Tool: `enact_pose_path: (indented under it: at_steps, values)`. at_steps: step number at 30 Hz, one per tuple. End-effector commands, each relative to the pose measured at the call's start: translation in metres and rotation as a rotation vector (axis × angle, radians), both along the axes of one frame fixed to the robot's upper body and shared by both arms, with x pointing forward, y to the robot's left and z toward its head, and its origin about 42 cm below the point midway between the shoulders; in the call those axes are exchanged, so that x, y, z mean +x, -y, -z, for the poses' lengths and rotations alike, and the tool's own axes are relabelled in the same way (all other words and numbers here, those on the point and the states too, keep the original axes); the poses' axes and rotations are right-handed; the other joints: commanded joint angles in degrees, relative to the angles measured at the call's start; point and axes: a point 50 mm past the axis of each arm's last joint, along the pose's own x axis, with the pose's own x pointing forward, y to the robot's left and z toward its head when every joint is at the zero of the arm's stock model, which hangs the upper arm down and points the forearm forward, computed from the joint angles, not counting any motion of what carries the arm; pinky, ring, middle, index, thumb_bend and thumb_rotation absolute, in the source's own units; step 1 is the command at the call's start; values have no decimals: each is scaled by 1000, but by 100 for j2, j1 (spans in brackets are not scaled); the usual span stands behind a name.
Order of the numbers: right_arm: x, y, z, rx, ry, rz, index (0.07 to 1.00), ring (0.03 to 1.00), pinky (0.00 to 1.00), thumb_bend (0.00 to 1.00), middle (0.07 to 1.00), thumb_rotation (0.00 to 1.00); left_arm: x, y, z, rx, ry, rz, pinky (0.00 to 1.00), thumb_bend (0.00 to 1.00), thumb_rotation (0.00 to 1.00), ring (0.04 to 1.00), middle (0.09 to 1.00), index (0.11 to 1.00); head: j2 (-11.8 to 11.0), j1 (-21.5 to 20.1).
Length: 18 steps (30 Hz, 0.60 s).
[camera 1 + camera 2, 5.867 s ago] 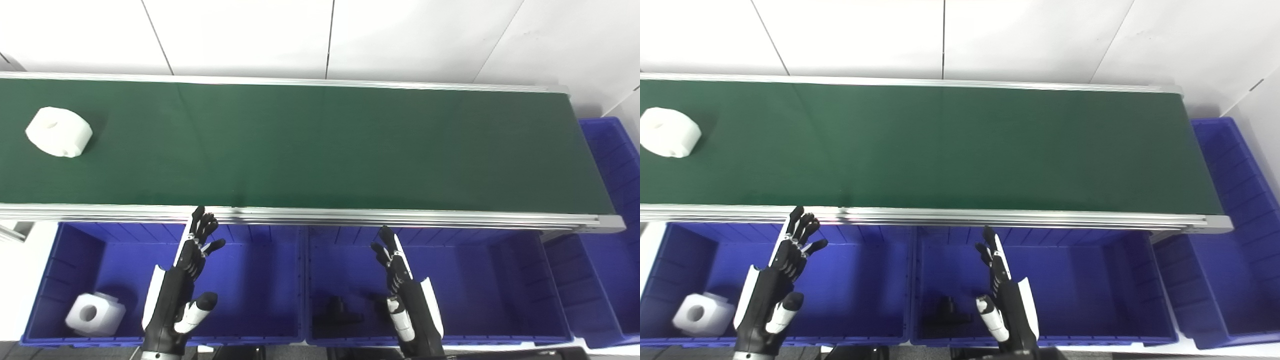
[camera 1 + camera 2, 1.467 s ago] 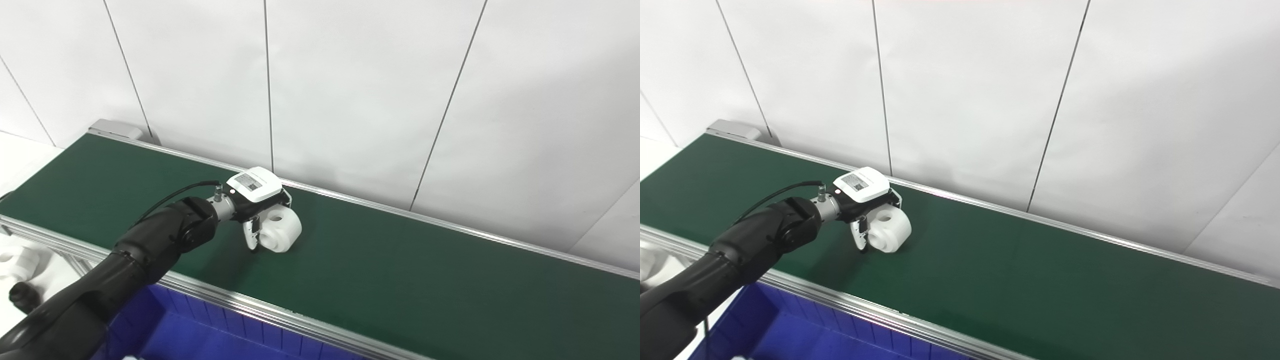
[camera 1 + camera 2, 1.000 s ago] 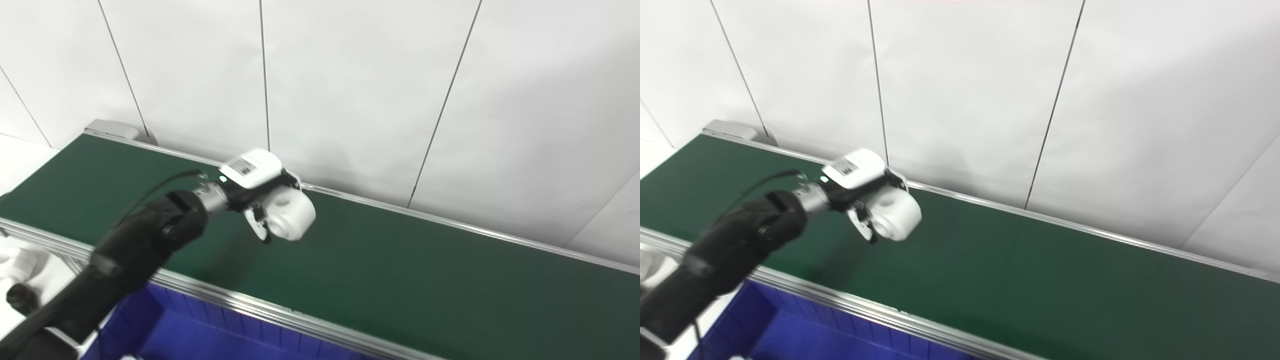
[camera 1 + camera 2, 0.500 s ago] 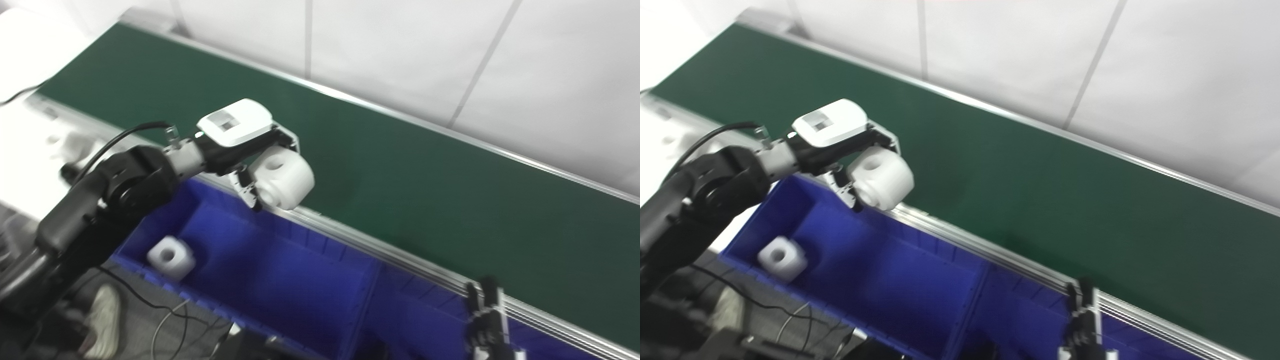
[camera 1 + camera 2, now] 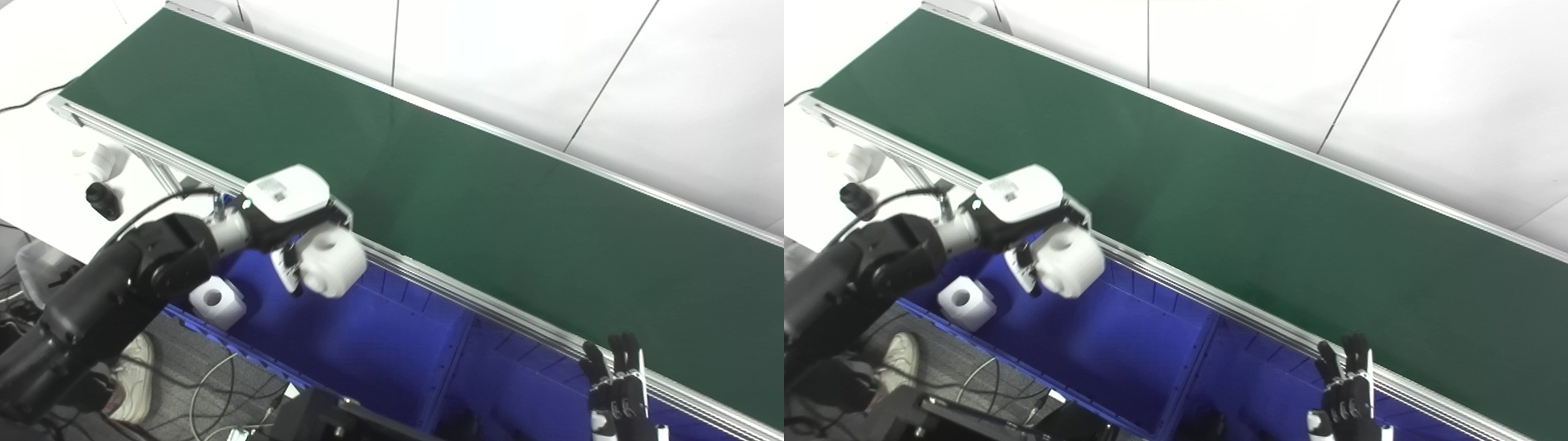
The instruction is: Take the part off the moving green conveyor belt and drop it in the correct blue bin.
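Farthest left of our left hand (image 5: 294, 223), on the white counter (image 5: 37, 165), we see a small black cylinder (image 5: 103, 201) and a white part beside it (image 5: 104, 162). Just below and left of the hand, a white block with a round hole (image 5: 215, 301) lies in the near corner of the left blue bin (image 5: 367, 349). The left hand itself grasps the white cylindrical part (image 5: 329, 260), with its fingers wrapped around it. The hand holds the part in the air above that bin, clear of the green conveyor belt (image 5: 490, 202), whose aluminium rail (image 5: 465, 294) runs just behind the hand. To the right of the hand, a divider separates the left bin from the next blue bin (image 5: 527, 392). Far right, at the bottom edge, our right hand (image 5: 615, 392) hovers over that second bin with its fingers straight and apart, grasping nothing, near the belt's front rail.
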Motion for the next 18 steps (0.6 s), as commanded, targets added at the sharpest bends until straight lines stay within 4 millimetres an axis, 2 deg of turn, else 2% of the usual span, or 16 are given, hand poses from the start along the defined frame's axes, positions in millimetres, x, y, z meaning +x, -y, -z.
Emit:
enact_pose_path:
  at_steps: [1, 8, 11, 13, 14, 15, 16, 17, 18]
  values:
    - [0, -2, -6, 2, 40, -4, 990, 915, 922, 761, 977, 677, 5, 1, -2, -1, 48, 16, 407, 501, 0, 409, 483, 522, -20, -15]
    - [-1, -8, -5, 16, 38, -12, 981, 915, 921, 758, 971, 654, 17, 6, 38, 151, -94, 102, 415, 500, 0, 407, 513, 511, -31, -155]
    - [-1, -10, -5, 14, 38, -9, 978, 917, 925, 753, 973, 637, 19, 5, 43, 158, -110, 100, 398, 500, 0, 401, 520, 508, -25, -190]
    - [-2, -10, -6, -4, 38, -4, 973, 915, 910, 765, 970, 663, 20, 6, 43, 160, -118, 90, 403, 502, 0, 416, 515, 505, -35, -169]
    - [-2, -11, -6, -4, 37, -1, 972, 915, 906, 768, 970, 670, 20, 6, 42, 165, -117, 84, 423, 512, 0, 477, 513, 494, -42, -182]
    - [-2, -11, -6, -1, 36, 2, 971, 917, 908, 775, 971, 673, 19, 5, 40, 172, -113, 80, 492, 714, 68, 581, 613, 575, -42, -182]
    - [-2, -12, -7, -1, 36, 3, 969, 917, 908, 781, 972, 674, 19, 5, 37, 180, -101, 84, 544, 835, 154, 647, 680, 642, -42, -182]
    - [-2, -12, -7, -4, 38, 4, 968, 917, 907, 786, 972, 680, 18, 5, 34, 183, -92, 86, 580, 932, 266, 696, 729, 701, -42, -182]
    - [-3, -12, -8, -7, 40, 4, 968, 915, 905, 783, 971, 686, 17, 5, 31, 183, -83, 89, 618, 966, 342, 731, 761, 746, -42, -182]
